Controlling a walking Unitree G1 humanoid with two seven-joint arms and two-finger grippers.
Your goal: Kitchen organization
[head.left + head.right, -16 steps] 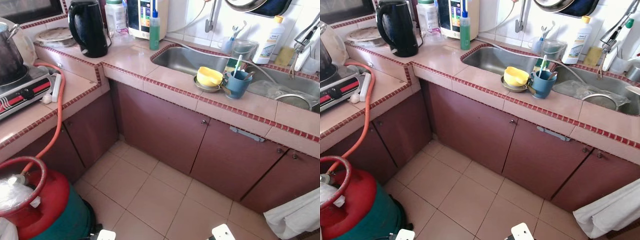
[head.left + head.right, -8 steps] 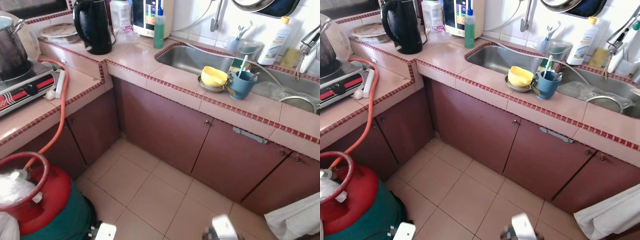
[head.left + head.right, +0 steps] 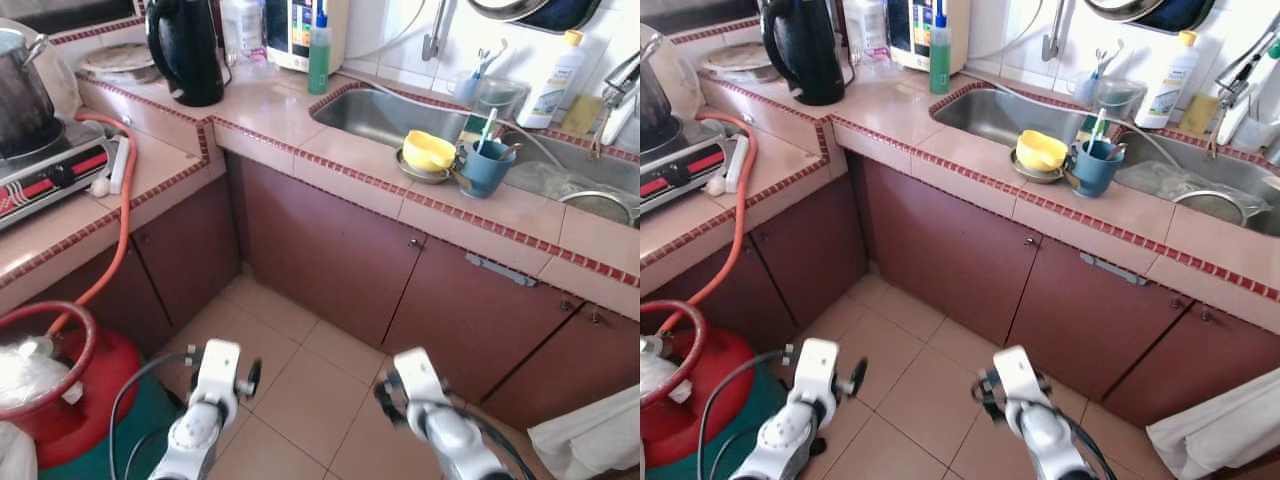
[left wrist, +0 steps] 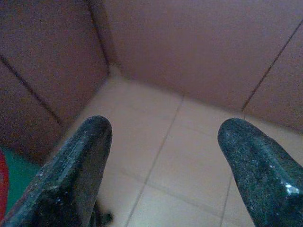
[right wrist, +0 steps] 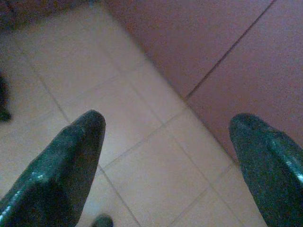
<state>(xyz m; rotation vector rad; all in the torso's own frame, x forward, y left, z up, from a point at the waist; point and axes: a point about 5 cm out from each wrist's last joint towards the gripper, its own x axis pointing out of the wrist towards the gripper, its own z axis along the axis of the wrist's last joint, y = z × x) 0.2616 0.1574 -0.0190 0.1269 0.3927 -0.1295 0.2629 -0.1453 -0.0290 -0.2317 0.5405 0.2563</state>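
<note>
Both grippers, left (image 4: 161, 156) and right (image 5: 165, 156), hang low over the floor (image 3: 300, 370) with jaws spread wide and empty, well short of the counter (image 3: 330, 150). The likely work, a yellow bowl (image 3: 428, 152) touching a blue cup (image 3: 484, 167), sits at the counter's front by the sink (image 3: 380, 115). A clumsy reach could push either off the edge
</note>
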